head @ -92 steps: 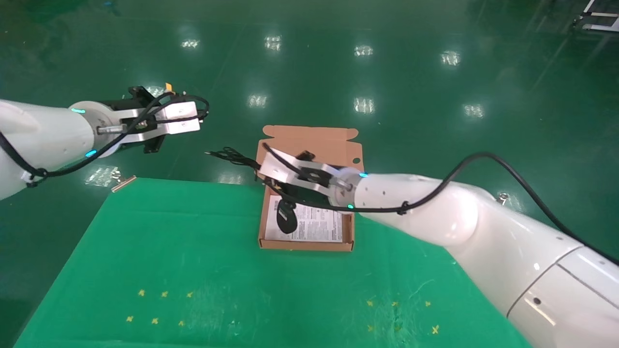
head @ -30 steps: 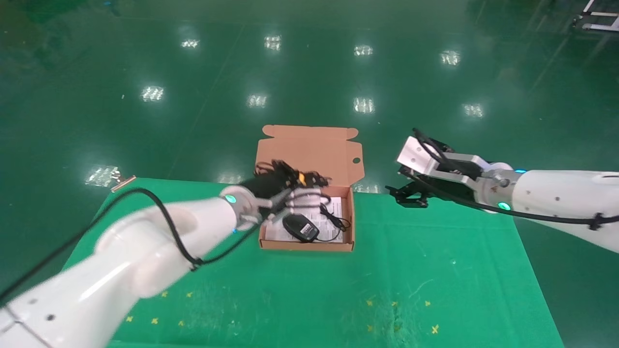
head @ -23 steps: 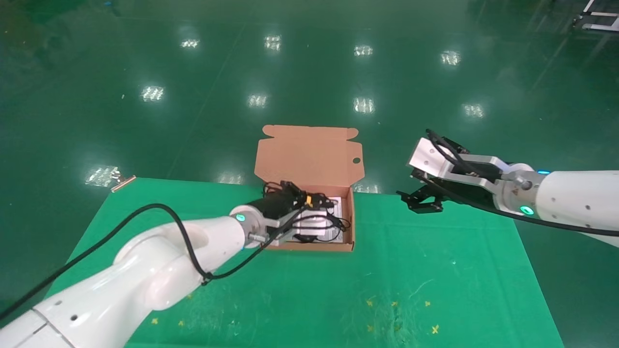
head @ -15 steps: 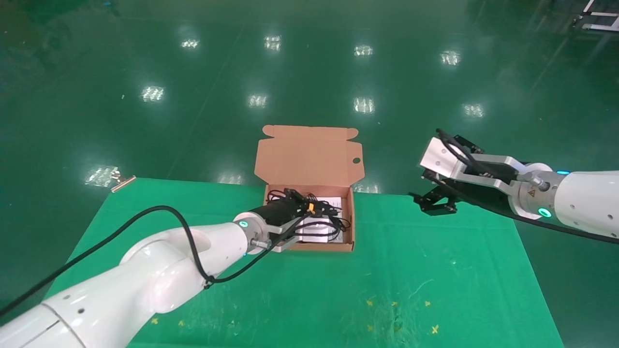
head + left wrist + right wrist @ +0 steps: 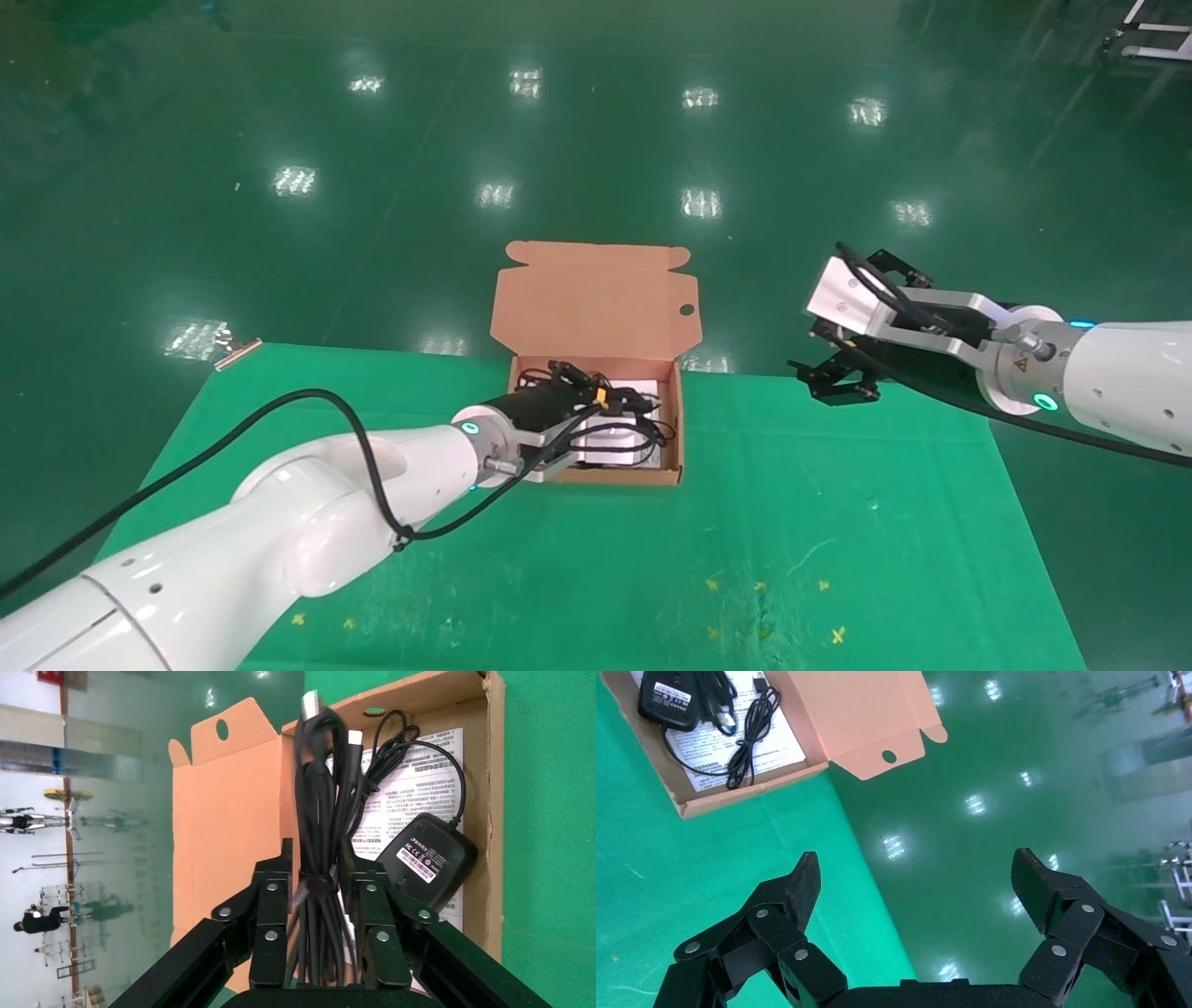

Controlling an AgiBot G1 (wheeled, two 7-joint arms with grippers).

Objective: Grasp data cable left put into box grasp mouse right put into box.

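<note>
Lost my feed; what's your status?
Left gripper shut on data cable, over the box. Right gripper open, off right, empty. Mouse already boxed. Nothing in the way.

One shallow orange-brown cardboard box (image 5: pixel 675 438) with a hinged tabbed lid sits at the far middle of one green cloth-covered table (image 5: pixel 577 568). Inside lie one small black oval mouse (image 5: pixel 426 859), label side up, one coiled black data cable (image 5: pixel 320 846), and one white printed paper sheet (image 5: pixel 415 783). Two black grippers: left (image 5: pixel 318 881), right (image 5: pixel 916 881).
</note>
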